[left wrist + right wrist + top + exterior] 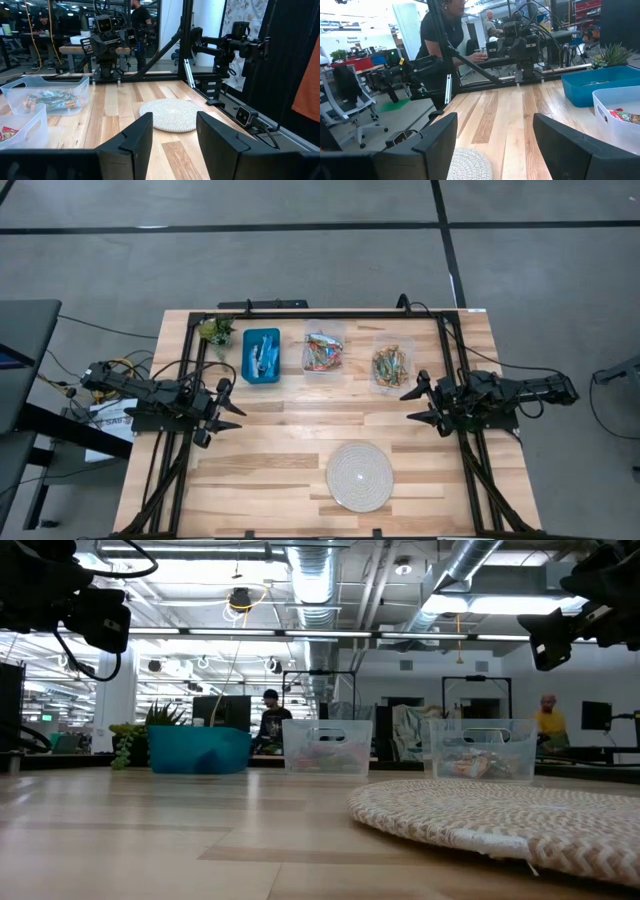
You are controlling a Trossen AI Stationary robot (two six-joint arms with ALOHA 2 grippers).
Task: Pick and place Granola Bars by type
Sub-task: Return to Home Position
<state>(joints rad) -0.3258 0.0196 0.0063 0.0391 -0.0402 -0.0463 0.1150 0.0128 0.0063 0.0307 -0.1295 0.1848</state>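
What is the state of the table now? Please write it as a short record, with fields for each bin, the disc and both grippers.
blue bin: holds blue bars
middle clear bin: holds red bars
right clear bin: holds tan-gold bars
woven disc: nothing on it, in front of the bins
loose bars on table: none seen
left gripper: open, empty, over the table's left side
right gripper: open, empty, over the table's right side
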